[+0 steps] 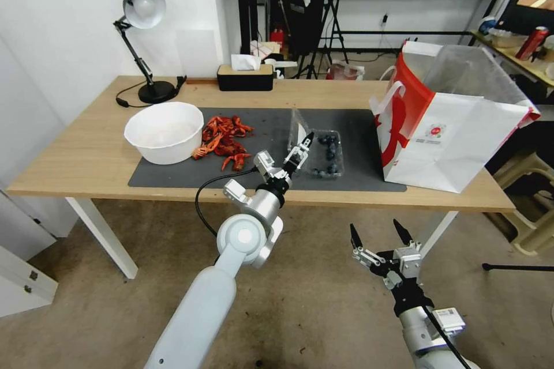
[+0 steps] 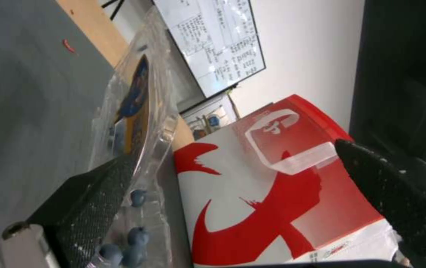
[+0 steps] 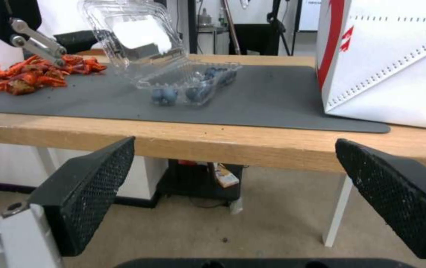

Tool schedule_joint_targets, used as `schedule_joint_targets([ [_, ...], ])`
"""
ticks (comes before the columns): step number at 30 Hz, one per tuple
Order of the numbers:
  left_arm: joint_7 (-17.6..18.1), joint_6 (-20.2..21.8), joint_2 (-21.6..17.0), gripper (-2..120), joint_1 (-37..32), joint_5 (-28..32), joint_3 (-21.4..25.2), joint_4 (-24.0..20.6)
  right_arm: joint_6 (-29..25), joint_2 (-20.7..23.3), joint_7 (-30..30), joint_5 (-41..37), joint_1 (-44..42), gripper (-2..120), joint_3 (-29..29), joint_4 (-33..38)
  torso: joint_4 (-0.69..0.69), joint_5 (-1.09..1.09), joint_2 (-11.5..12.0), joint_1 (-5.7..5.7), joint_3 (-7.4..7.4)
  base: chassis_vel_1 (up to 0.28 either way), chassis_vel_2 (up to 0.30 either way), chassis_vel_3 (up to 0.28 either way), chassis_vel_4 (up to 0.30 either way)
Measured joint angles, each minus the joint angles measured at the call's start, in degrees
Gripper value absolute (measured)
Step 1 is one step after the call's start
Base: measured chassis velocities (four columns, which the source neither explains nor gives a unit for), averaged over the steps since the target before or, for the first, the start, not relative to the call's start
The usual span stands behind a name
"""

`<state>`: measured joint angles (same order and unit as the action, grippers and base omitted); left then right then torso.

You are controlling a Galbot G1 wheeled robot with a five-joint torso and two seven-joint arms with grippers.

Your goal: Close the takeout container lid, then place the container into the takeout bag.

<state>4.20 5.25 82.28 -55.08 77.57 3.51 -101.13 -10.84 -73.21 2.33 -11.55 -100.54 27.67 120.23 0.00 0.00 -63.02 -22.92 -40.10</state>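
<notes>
The takeout container [image 1: 330, 155] lies open on the grey mat [image 1: 173, 176], with dark blueberries [image 3: 163, 96] in its tray. Its clear lid [image 1: 297, 125] stands raised and tilted away from the tray. My left gripper [image 1: 300, 149] is open at the lid's outer side, and one finger [image 2: 94, 193] rests against the plastic lid [image 2: 146, 96]. The takeout bag [image 1: 447, 132], white with red sides, stands open at the right end of the table, to the right of the container. My right gripper [image 1: 378, 235] hangs open in front of the table edge, facing the container [image 3: 188, 83].
A big white bowl [image 1: 164, 131] and a pile of red crayfish [image 1: 226, 138] sit on the left half of the mat. A desk lamp [image 1: 141, 40] and a tissue box [image 1: 245, 76] stand at the table's back. Bare mat lies between container and bag.
</notes>
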Motion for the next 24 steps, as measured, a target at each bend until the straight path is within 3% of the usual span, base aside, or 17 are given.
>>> schedule_joint_targets([
  [10, -5.2, 0.3, -0.9, 100, 0.9, 0.4, 0.0, 2.6, -0.2, -0.1, -0.1, 0.4, 0.0, 100, -0.3, -0.2, 0.0, 0.0, 0.0, 0.0, 0.0, 0.0, 0.0, 0.0, 0.0],
  [24, -15.6, 2.7, -3.1, 100, 3.2, 1.0, -0.1, 6.0, -0.4, 0.0, -0.1, 0.6, -0.2, 100, -0.4, -0.4, 0.0, 0.0, 0.0, 0.0, 0.0, 0.0, 0.0, 0.0, 0.0],
])
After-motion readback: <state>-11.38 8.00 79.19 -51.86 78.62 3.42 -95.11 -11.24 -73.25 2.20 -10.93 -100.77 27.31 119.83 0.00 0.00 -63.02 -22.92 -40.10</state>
